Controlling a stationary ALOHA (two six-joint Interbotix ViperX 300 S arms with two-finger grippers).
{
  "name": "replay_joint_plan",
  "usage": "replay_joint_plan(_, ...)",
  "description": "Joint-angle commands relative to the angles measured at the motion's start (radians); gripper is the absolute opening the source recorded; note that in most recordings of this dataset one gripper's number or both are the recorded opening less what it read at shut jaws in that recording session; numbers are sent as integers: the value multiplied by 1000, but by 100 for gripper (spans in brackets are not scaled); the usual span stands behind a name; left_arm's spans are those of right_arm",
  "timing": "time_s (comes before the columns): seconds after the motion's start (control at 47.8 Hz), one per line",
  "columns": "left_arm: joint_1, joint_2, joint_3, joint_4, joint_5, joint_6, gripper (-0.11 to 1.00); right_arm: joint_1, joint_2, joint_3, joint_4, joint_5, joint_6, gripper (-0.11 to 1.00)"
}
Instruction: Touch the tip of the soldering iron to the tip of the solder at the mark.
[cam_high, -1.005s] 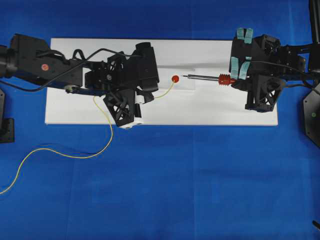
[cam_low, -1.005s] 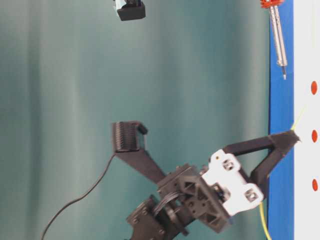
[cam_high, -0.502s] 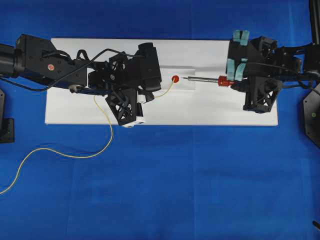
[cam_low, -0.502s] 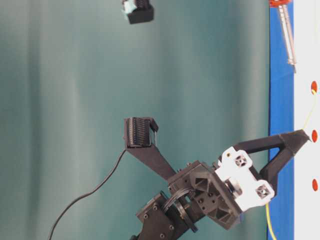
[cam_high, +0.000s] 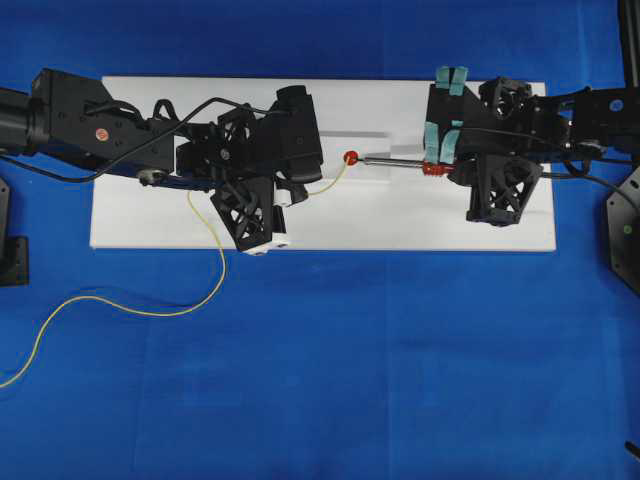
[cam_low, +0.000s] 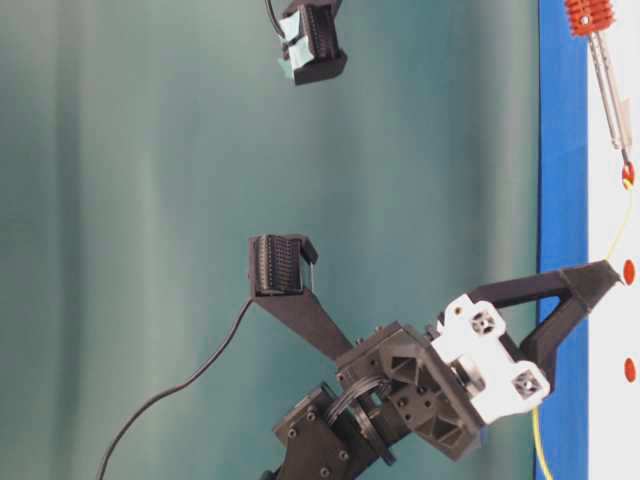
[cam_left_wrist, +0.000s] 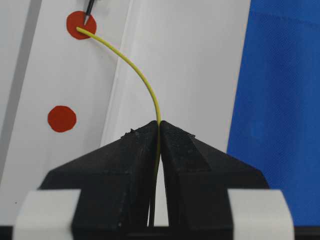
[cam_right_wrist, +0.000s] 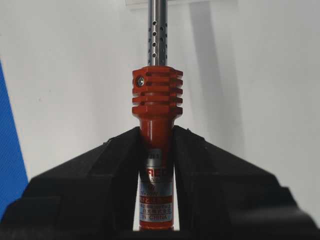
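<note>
1. Yellow solder (cam_left_wrist: 145, 82) is pinched between our left gripper (cam_left_wrist: 159, 131) fingers, its free end lying on the red mark (cam_left_wrist: 80, 26) on the white board (cam_high: 400, 215).
2. Our right gripper (cam_right_wrist: 156, 150) is clamped around the soldering iron (cam_right_wrist: 156, 107), whose tip sits at the same mark, apparently meeting the solder tip.
3. We judge the wire springy: any push from the iron could flick it off the mark.
4. Contact is hard to confirm, so overshoot is a risk.
</note>
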Motion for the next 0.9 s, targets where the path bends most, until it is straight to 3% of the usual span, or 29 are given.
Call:
replay_joint_plan(0.0, -2, -15, -8, 3, -3, 0, 3, -2, -3, -26, -2, -5, 0, 6)
replay_joint_plan(0.879, -6, -14, -12, 2, -2, 2, 3, -2, 6, -37, -2, 11, 0, 6)
